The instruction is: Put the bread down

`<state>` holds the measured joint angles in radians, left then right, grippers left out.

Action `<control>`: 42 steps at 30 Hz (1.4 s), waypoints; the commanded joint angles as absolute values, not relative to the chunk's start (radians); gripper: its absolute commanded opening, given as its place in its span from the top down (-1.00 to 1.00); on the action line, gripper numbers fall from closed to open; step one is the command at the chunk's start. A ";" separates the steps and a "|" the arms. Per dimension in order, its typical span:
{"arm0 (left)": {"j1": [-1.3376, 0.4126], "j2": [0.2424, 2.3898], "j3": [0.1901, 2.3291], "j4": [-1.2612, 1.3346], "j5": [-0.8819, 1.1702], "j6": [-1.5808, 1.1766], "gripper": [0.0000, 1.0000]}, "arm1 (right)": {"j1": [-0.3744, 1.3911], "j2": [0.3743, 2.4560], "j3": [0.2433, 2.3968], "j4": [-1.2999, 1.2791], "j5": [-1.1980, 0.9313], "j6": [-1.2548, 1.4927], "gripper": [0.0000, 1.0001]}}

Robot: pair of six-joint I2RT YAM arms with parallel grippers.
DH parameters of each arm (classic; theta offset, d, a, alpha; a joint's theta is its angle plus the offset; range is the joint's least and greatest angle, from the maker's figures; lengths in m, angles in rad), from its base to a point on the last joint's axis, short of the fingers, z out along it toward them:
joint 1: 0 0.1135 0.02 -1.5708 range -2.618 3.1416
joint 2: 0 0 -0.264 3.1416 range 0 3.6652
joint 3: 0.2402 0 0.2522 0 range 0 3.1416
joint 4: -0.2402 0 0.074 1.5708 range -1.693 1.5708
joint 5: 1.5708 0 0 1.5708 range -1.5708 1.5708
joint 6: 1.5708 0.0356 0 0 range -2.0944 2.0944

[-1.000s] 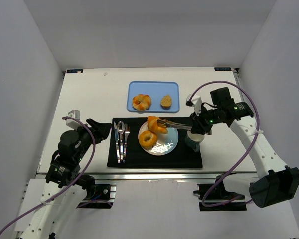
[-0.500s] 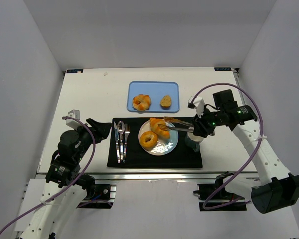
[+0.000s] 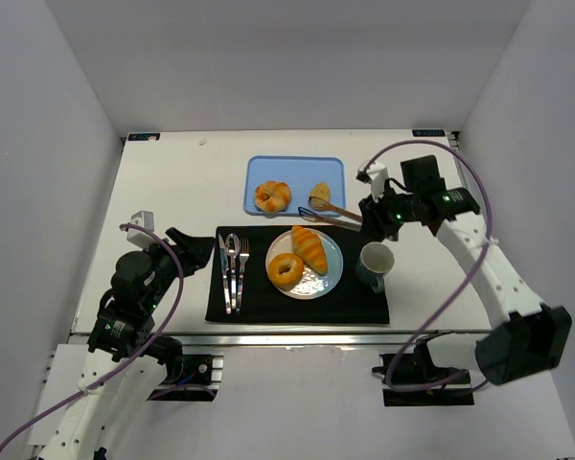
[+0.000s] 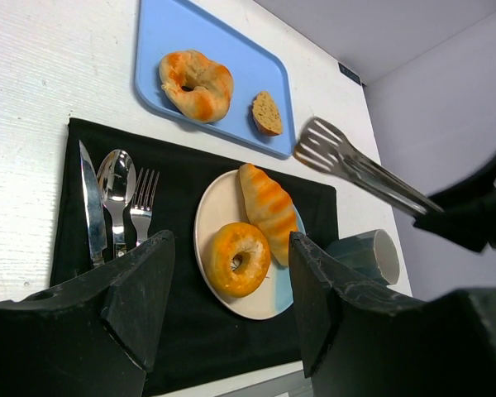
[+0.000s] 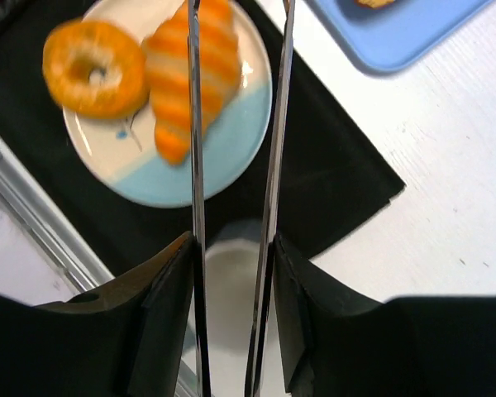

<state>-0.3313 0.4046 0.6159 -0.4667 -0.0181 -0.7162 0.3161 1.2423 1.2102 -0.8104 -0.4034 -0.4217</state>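
The croissant lay on the plate, right of the ring bun; the knotted roll sat on the far blue tray. The right gripper clamped empty, parted tongs; the left gripper gaped, empty. A far-edge label looked unreadably small.

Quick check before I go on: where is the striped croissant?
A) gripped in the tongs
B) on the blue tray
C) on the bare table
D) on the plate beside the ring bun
D: the croissant lies on the plate right beside the ring bun, and the tongs are empty.
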 commanded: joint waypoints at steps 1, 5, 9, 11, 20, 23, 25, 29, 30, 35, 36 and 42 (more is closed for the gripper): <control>-0.333 0.405 0.624 -0.460 -0.009 -0.716 -0.34 | 0.319 1.414 1.323 -0.628 -0.431 -0.279 0.08; -0.333 0.399 0.627 -0.468 -0.014 -0.713 -0.34 | 0.324 1.567 1.434 -0.578 -0.442 -0.148 0.01; -0.331 0.377 0.620 -0.466 -0.026 -0.727 -0.34 | 0.324 1.675 1.508 -0.546 -0.457 -0.052 0.00; -0.331 0.367 0.615 -0.469 -0.031 -0.735 -0.34 | 0.330 1.727 1.537 -0.532 -0.463 -0.017 -0.02; -0.331 0.364 0.618 -0.485 -0.041 -0.738 -0.34 | 0.365 1.838 1.585 -0.522 -0.466 -0.008 -0.05; -0.331 0.376 0.621 -0.480 -0.040 -0.735 -0.34 | 0.374 1.858 1.577 -0.520 -0.439 -0.008 -0.05; -0.331 0.380 0.624 -0.477 -0.041 -0.732 -0.34 | 0.374 1.868 1.574 -0.526 -0.420 -0.008 -0.04; -0.331 0.383 0.626 -0.476 -0.043 -0.730 -0.34 | 0.374 1.885 1.569 -0.537 -0.410 -0.009 0.21; -0.331 0.385 0.626 -0.474 -0.043 -0.730 -0.34 | 0.374 1.887 1.568 -0.537 -0.425 -0.011 0.30; -0.331 0.387 0.629 -0.479 -0.048 -0.730 -0.34 | 0.368 1.862 1.585 -0.537 -0.469 -0.008 1.00; -0.331 0.388 0.629 -0.477 -0.049 -0.730 -0.34 | 0.364 1.847 1.591 -0.535 -0.489 -0.005 1.00; -0.333 0.410 0.632 -0.459 -0.038 -0.724 -0.34 | 0.314 1.741 1.638 -0.557 -0.612 0.006 1.00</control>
